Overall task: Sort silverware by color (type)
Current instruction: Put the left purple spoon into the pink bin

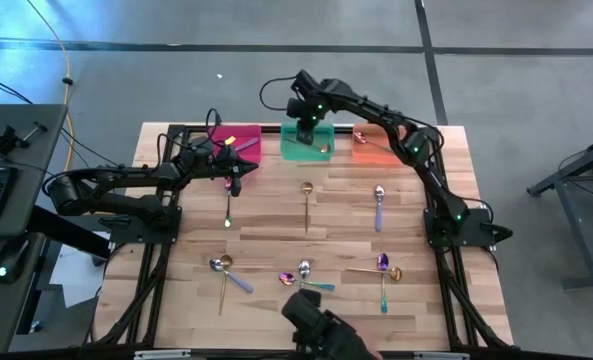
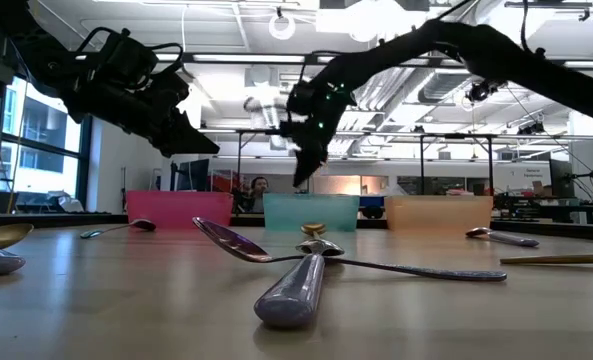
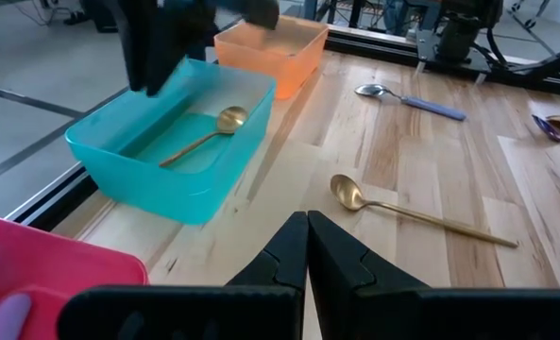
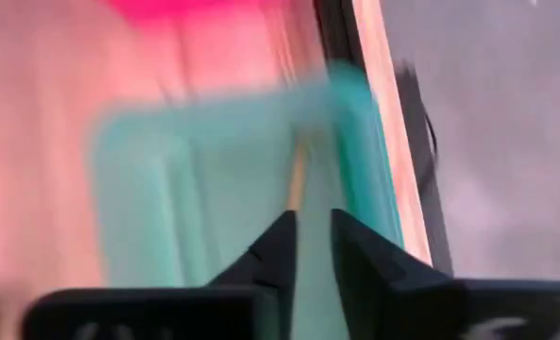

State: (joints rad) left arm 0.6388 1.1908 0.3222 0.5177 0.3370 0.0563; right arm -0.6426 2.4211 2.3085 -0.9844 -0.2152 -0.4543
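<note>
My right gripper (image 1: 307, 122) hovers over the green bin (image 1: 294, 150), its fingers a little apart and empty; it also shows in the left wrist view (image 3: 152, 57). A gold spoon (image 3: 204, 137) lies inside that bin. My left gripper (image 3: 306, 227) is shut and empty, above the table in front of the pink bin (image 1: 246, 150), which holds a lavender-handled spoon (image 1: 238, 143). On the table lie a thin spoon (image 1: 228, 205), a gold spoon (image 1: 307, 200) and a silver-lavender spoon (image 1: 379, 207). Several more spoons lie near the front edge (image 1: 301, 275).
The orange bin (image 1: 376, 150) stands to the right of the green one at the far edge. Spoon clusters lie at the front left (image 1: 224, 270) and front right (image 1: 386, 268). Bare wood lies between the middle row of spoons and the front clusters.
</note>
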